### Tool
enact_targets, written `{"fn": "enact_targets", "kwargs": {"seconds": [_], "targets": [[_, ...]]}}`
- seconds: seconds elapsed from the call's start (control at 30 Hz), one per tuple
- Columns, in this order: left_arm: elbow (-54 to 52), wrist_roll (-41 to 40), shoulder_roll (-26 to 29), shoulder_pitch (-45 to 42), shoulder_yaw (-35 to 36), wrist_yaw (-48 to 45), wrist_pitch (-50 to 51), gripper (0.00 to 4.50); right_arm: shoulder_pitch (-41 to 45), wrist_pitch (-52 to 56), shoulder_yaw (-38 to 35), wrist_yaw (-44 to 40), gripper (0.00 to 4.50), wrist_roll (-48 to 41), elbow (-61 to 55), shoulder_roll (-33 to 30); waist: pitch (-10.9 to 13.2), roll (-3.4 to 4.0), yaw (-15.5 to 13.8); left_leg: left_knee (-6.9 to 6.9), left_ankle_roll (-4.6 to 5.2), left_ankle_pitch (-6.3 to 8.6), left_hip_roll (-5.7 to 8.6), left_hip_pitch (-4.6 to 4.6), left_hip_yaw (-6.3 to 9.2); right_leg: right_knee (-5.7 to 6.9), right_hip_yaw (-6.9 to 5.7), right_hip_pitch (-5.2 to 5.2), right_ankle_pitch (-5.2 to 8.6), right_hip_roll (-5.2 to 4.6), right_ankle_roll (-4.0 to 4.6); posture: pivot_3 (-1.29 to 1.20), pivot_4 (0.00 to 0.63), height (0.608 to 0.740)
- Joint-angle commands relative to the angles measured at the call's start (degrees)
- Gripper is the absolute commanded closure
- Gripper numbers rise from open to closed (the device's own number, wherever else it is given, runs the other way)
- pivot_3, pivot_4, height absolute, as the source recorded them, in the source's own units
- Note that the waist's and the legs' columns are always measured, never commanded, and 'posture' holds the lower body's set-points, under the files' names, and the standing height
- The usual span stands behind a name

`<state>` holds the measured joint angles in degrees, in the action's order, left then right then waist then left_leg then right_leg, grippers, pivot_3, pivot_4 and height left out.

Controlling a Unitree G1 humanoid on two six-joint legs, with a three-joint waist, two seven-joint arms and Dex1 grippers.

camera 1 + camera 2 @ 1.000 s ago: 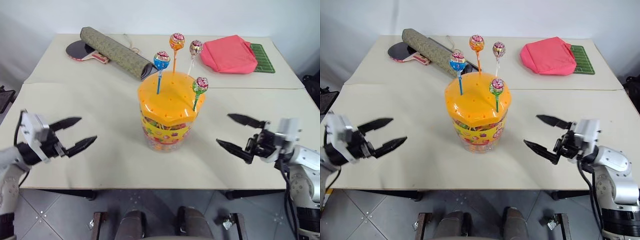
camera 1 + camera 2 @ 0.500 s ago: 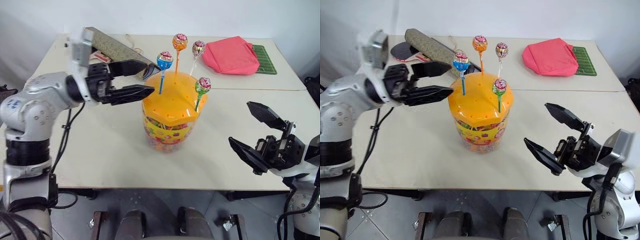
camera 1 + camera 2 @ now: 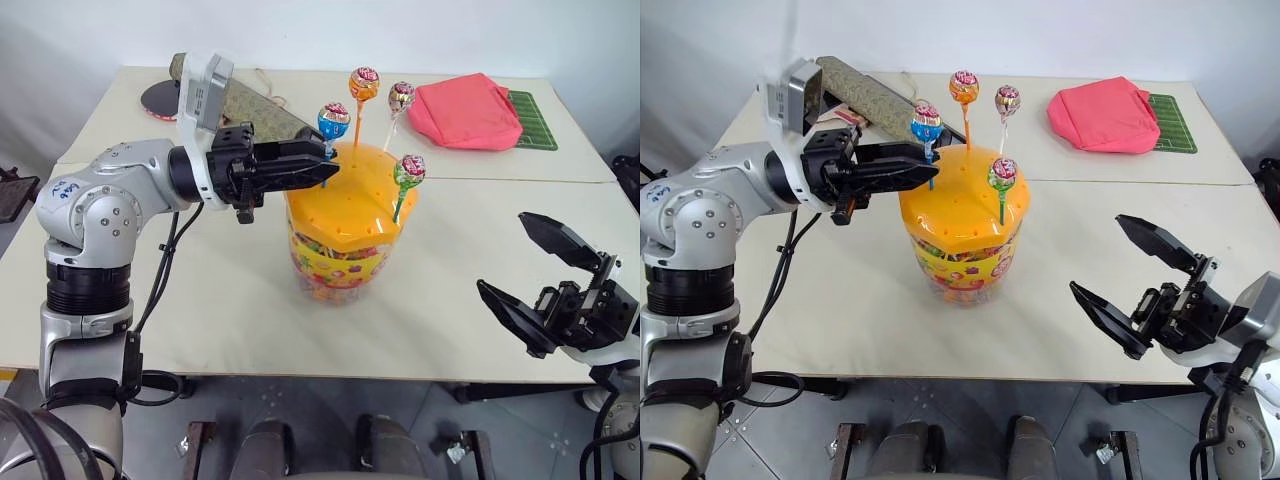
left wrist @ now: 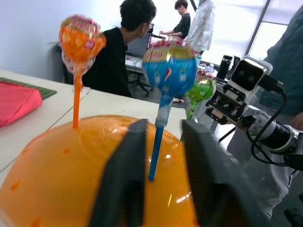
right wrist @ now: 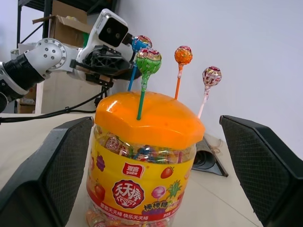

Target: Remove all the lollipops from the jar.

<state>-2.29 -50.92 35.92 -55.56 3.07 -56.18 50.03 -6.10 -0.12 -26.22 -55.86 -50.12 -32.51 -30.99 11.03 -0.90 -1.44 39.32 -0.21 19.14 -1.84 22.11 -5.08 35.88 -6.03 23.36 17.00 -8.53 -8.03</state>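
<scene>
All four lollipops were in the jar's (image 3: 345, 235) orange lid — none out, so as far as the frames showed the whole job was left. Count them: one on a blue stick (image 3: 333, 122), one on orange (image 3: 363, 82), one on white (image 3: 400, 97), one on green (image 3: 409, 170), each standing upright in a lid hole. One jar, near the middle of the tabletop (image 3: 200, 300). The left hand (image 3: 322, 168) had reached in level over the lid, its two black fingers (image 4: 125, 175) either side of the blue stick and drawn close about it; whether they actually pinched it I couldn't tell — the wrist view showed a sliver of gap. The right hand (image 3: 535, 275) hung off to the jar's right, fingers spread wide, holding nothing. Judging from this, blue looked like the first to be pulled.
</scene>
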Motion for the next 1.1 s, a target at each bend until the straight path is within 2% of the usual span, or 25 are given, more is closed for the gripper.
{"fn": "enact_targets", "kwargs": {"seconds": [0.03,0.13,0.23,0.3,0.37,0.43,0.6,0.7,0.8,0.87,1.0,1.1], "targets": [[0.3,0.9,-1.2,-1.5,0.1,-1.6,-1.7,4.48,0.5,-1.1,-1.0,1.5,0.00,-0.6,-2.9,0.0,0.0,0.00,0.0,0.00,0.00,0.00,0.00,0.00,0.00,0.00,0.00,0.00,0.00,0.00,0.00,0.00,0.150,0.740],[1.6,0.3,-4.3,-2.5,1.9,-0.6,-3.2,4.48,1.8,-0.9,0.3,2.3,0.00,-1.0,-4.0,0.1,0.0,0.00,-0.1,0.00,0.00,0.00,0.00,0.00,0.01,0.00,0.00,0.00,0.00,0.00,0.00,0.00,0.150,0.740],[5.2,-7.9,-8.5,-5.3,10.5,4.9,-1.0,4.48,5.2,0.9,3.0,3.6,0.00,-2.9,-6.1,-0.7,0.0,-0.02,0.0,0.11,0.00,0.00,0.00,0.07,0.05,0.00,-0.01,0.00,0.00,0.00,0.00,0.00,0.150,0.740],[7.2,-10.4,-8.5,-6.1,13.8,7.2,0.8,4.48,6.7,1.6,4.4,3.7,0.00,-3.3,-6.6,-1.0,0.0,-0.02,0.1,0.18,0.01,0.00,-0.02,0.10,0.10,0.03,-0.03,0.00,0.00,0.00,0.00,0.00,0.150,0.740],[12.1,-10.4,-3.7,-4.9,18.0,9.2,3.4,4.48,9.5,2.5,7.2,1.5,0.00,-3.3,-5.8,-1.7,0.0,-0.01,0.7,0.11,0.00,0.00,-0.03,0.02,0.09,0.07,-0.02,0.00,0.00,0.00,0.00,0.00,0.150,0.740],[14.8,-7.8,1.8,-2.3,18.9,9.2,4.8,4.48,11.2,2.9,8.7,-1.0,0.00,-2.8,-4.7,-2.8,0.0,0.06,1.7,-0.03,-0.01,0.00,-0.02,-0.06,0.05,0.08,0.00,0.01,0.00,0.00,0.00,0.00,0.150,0.740],[19.2,6.6,18.2,13.0,12.7,7.1,3.7,4.48,15.1,5.1,9.5,-9.8,0.00,-3.4,1.2,-8.2,0.0,0.05,1.7,-0.20,0.02,0.01,0.02,-0.15,-0.03,0.03,0.01,0.02,0.00,-0.01,0.00,0.00,0.150,0.740],[18.9,11.5,22.3,23.3,11.4,8.0,3.9,4.48,15.8,6.7,9.7,-14.6,0.00,-3.6,3.9,-11.4,0.0,-0.03,1.2,-0.19,0.05,0.04,0.01,-0.10,-0.03,-0.02,0.00,0.02,0.00,-0.01,0.00,0.00,0.150,0.740],[14.0,14.7,22.9,31.8,10.5,9.2,3.5,4.48,15.9,7.0,9.6,-17.5,0.00,-1.9,6.9,-12.9,0.0,-0.17,0.0,-0.08,0.06,0.04,-0.02,0.03,0.02,-0.03,-0.03,0.06,0.00,-0.01,0.00,0.00,0.150,0.740],[9.0,15.2,20.7,38.0,11.2,12.0,4.8,4.48,16.0,8.1,9.9,-18.8,0.00,-0.3,9.3,-14.5,-0.1,-0.21,-0.2,-0.05,0.09,0.06,-0.01,0.03,0.01,-0.05,-0.01,0.03,0.00,-0.03,0.00,0.00,0.150,0.740],[4.6,16.4,17.9,42.4,11.1,13.1,2.4,4.48,16.9,9.9,9.6,-17.7,0.00,-0.5,9.3,-14.8,-0.1,-0.23,-0.1,-0.02,0.10,0.07,-0.02,0.00,0.00,-0.01,0.01,0.02,0.00,-0.05,0.00,0.00,0.150,0.740],[4.2,17.3,17.1,43.9,12.4,11.3,-1.9,3.87,17.4,13.3,9.2,-16.5,0.00,-2.0,8.2,-15.8,-0.1,-0.20,0.0,-0.02,0.09,0.06,-0.02,-0.03,-0.05,0.01,0.02,0.03,0.00,-0.05,0.00,0.00,0.150,0.740]]}}
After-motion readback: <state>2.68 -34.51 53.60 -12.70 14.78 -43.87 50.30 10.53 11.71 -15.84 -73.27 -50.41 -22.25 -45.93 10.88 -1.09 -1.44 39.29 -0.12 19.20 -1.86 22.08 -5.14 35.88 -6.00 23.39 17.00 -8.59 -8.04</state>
